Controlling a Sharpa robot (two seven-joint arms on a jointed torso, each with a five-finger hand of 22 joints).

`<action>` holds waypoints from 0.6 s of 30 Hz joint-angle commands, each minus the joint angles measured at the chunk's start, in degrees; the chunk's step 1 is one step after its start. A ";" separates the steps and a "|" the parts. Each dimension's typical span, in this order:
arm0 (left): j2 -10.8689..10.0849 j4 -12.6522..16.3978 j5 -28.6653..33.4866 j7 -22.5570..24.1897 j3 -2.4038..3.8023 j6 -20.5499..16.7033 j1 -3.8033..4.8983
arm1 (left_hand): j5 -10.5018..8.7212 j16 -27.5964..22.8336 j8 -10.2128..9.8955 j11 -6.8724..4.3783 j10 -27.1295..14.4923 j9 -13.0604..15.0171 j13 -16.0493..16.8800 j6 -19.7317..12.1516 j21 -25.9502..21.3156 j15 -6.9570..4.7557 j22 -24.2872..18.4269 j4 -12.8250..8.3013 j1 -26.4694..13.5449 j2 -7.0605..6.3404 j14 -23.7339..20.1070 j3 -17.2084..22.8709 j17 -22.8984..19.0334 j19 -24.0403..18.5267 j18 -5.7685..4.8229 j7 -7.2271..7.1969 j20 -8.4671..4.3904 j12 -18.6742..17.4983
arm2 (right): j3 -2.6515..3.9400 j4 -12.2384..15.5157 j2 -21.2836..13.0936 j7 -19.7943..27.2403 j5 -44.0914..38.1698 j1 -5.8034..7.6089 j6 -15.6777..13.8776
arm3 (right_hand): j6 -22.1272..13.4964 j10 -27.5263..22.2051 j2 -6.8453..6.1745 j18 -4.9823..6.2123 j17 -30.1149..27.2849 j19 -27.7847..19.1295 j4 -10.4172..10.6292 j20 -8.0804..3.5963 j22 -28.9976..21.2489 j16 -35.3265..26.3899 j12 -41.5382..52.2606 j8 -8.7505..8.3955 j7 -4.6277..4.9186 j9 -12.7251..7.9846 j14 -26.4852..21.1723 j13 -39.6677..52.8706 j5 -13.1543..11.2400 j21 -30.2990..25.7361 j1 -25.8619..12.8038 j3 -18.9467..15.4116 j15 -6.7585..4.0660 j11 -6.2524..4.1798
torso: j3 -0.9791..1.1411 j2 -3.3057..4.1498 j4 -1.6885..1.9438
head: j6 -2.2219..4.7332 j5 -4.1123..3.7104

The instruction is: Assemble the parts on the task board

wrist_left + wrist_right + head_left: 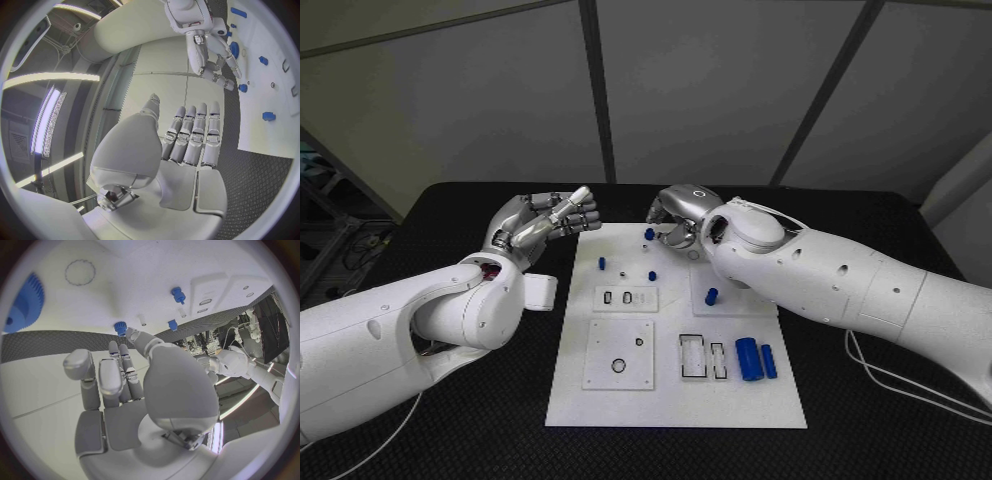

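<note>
Both my hands hold nothing: my right hand hovers, fingers apart, over a blue peg standing at the task board's far edge, ready to pinch it; my left hand waits aside, fingers loosely spread.

- We see even, cool light in the head view; the task board is bright against the dark black table.
- Soft shadows lie under both arms (no hard edges).
- Glare sits on the right hand, and the left hand shows small highlights.
- In the left wrist view, ceiling light strips blow out to white.
- Both wrist views bend straight lines hard, with a dark ring at the rim.
- The blue gear near the rim of the right wrist view looks soft and stretched.
</note>
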 commanded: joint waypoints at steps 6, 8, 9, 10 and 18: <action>-0.51 -0.12 -0.45 0.13 0.05 0.86 0.11 | -0.33 -0.50 -0.27 0.13 -0.14 -0.06 0.09 0.24 -0.40 0.08 -0.15 -0.57 -0.10 0.52 0.48 0.04 -0.06 -0.13 -0.49 0.16 0.15 -0.17 | 0.09 8.28 -9.54 -1.99 7.78 0.51 -2.16 | 1.86 7.00 -0.63 0.74 0.74 1.04 1.67 -0.53 1.33 0.15 3.63 0.57 0.03 0.37 0.53 0.99 0.17 0.37 -2.25 -1.66 -0.42 -1.25 | 0.09 -0.25 -0.83 | 0.68 -0.17; -0.61 -0.30 -0.45 0.18 0.05 0.84 0.11 | -0.32 -0.53 -0.27 0.08 -0.04 -0.05 0.10 0.31 -0.43 0.07 -0.19 -0.65 -0.04 0.55 0.52 0.06 -0.05 -0.14 -0.48 0.10 0.15 -0.13 | 0.09 10.47 -12.80 -3.13 10.09 0.67 -0.51 | 1.67 11.74 -2.11 0.53 2.26 1.86 2.44 -1.02 2.51 1.05 5.97 0.33 -0.21 0.27 0.97 2.19 1.26 1.00 -3.49 -3.54 -1.08 -2.09 | 0.17 -0.28 -1.16 | 0.87 -0.07; -0.65 -0.34 -0.45 0.19 0.05 0.83 0.10 | -0.32 -0.54 -0.27 0.07 -0.02 -0.04 0.11 0.32 -0.43 0.07 -0.19 -0.67 -0.03 0.56 0.52 0.06 -0.05 -0.14 -0.48 0.08 0.15 -0.12 | 0.08 11.06 -13.75 -3.53 10.61 0.71 0.07 | 1.11 13.70 -2.87 0.41 3.04 2.28 2.50 -1.34 3.13 1.52 7.15 0.06 -0.47 0.15 1.17 2.93 1.23 1.33 -3.54 -4.76 -1.43 -2.51 | 0.22 -0.29 -1.30 | 0.97 -0.04; -0.68 -0.38 -0.45 0.20 0.05 0.84 0.10 | -0.32 -0.54 -0.27 0.07 -0.02 -0.04 0.11 0.32 -0.43 0.07 -0.19 -0.67 -0.03 0.56 0.52 0.06 -0.05 -0.14 -0.48 0.08 0.15 -0.12 | 0.08 11.69 -14.81 -4.00 11.19 0.74 0.81 | 0.65 14.34 -3.19 0.32 3.50 2.60 2.70 -1.74 3.52 1.82 7.87 0.04 -0.76 0.12 1.29 3.68 1.27 1.54 -3.30 -6.40 -1.82 -2.69 | 0.29 -0.28 -1.46 | 1.05 -0.03; -0.53 -0.61 -0.45 0.31 0.04 1.12 0.09 | -0.32 -0.59 -0.27 0.03 0.08 -0.03 0.12 0.39 -0.45 0.05 -0.23 -0.74 0.01 0.59 0.55 0.07 -0.05 -0.13 -0.47 0.02 0.15 -0.08 | 0.07 11.86 -18.07 -6.29 16.84 0.85 4.18 | -1.88 10.39 -0.24 -1.14 14.46 6.35 7.49 -2.50 10.43 8.02 29.72 1.12 -1.29 0.33 2.88 24.20 4.60 5.30 2.59 -23.33 -2.39 -3.88 | 0.48 -0.21 -1.71 | 1.32 -0.39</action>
